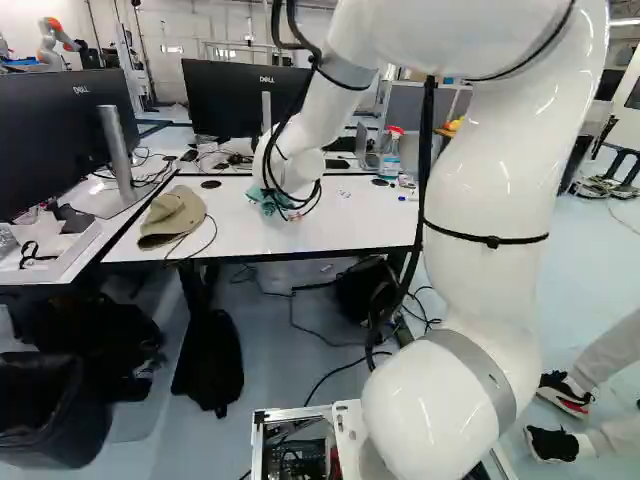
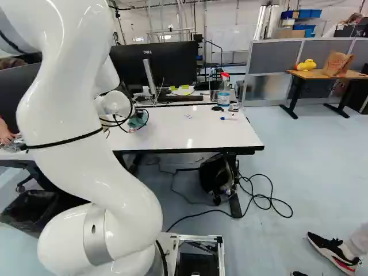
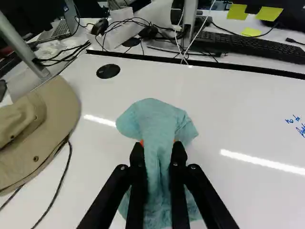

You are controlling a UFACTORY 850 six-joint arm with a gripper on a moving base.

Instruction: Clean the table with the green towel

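Note:
Over the white table, my gripper (image 1: 286, 208) is partly covered by cables in the left base view. In the wrist view the gripper (image 3: 159, 145) is shut on the green towel (image 3: 159, 117), whose bunched cloth passes between both fingers and spreads out ahead of and beneath them. The towel appears low at the tabletop; whether all of it touches is hard to tell. Some green cloth shows beside the cables in the right base view. The white table (image 2: 201, 135) bears small blue writing (image 3: 299, 126), off to one side of the towel.
A tan hat (image 1: 172, 217) with a cord lies beside the towel. Monitors (image 1: 235, 95) and a keyboard (image 3: 252, 45) stand behind. A spray bottle (image 2: 223, 92) and a blue marker (image 2: 228, 118) are near the table's far end. Another robot (image 1: 55, 40) is far back.

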